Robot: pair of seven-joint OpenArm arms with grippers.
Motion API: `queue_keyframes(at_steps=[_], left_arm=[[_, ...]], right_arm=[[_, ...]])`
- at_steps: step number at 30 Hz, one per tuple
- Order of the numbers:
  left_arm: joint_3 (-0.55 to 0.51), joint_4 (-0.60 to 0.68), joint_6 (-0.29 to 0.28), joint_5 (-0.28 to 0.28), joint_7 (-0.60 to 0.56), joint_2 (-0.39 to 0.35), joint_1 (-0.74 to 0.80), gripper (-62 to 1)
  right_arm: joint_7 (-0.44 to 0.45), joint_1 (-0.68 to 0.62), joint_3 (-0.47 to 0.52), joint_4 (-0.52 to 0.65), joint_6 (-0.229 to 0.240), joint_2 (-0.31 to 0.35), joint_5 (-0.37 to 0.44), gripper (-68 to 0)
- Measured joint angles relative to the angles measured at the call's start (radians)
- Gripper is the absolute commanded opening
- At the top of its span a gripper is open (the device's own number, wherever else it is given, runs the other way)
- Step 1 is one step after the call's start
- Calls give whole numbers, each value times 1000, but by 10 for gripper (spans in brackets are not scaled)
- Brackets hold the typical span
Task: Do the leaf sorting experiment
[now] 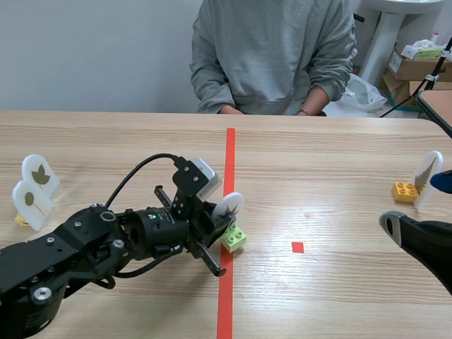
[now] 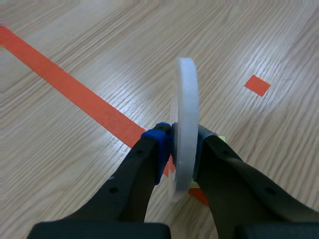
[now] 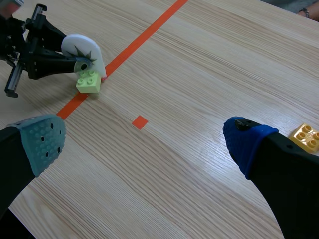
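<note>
My left gripper (image 1: pixel 224 220) is shut on a white round leaf card (image 1: pixel 229 206), seen edge-on between its fingers in the left wrist view (image 2: pixel 183 124). The card stands in a light green brick (image 1: pixel 234 239) on the red centre tape line. From the right wrist view the card (image 3: pixel 85 50) shows a dark leaf picture above the green brick (image 3: pixel 88 80). Two white leaf cards (image 1: pixel 40 174) (image 1: pixel 32 203) stand at the far left. Another leaf card (image 1: pixel 427 176) stands on a yellow brick (image 1: pixel 405 191) at the far right. My right gripper (image 3: pixel 144 144) is open over bare table.
A person in a grey sweatshirt (image 1: pixel 272 53) sits across the table, hands near the far edge. A small red tape square (image 1: pixel 297 247) marks the table right of the centre line. Boxes (image 1: pixel 417 63) stand off the table at the back right.
</note>
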Motion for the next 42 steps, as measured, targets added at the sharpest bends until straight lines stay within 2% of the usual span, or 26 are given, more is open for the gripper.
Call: queue_keyframes(at_steps=[7, 14, 17, 20, 24, 30, 39, 42], left_arm=[[-191, 162, 0, -58, 64, -29, 100, -573], [-426, 196, 6, -139, 79, -31, 183, -573], [-511, 195, 34, -150, 93, -31, 204, -573], [-576, 195, 93, -151, 119, -31, 211, -573], [-603, 158, 168, -152, 120, -32, 208, -573], [-600, 26, 258, -145, 74, -31, 192, -573], [-597, -29, 293, -129, 71, -31, 137, -572], [-597, -29, 293, -105, 71, -31, 137, -543]], right_arm=[[0, 21, 0, 0, 0, 0, 0, 4], [-3, 36, 0, 0, 0, 0, 0, 4], [-3, 36, 0, 0, 0, 0, 0, 4], [-3, 36, 0, 0, 0, 0, 0, 4], [-3, 36, 0, 0, 0, 0, 0, 4], [-3, 36, 0, 0, 0, 0, 0, 4], [-3, 36, 0, 0, 0, 0, 0, 4], [-3, 36, 0, 0, 0, 0, 0, 4]])
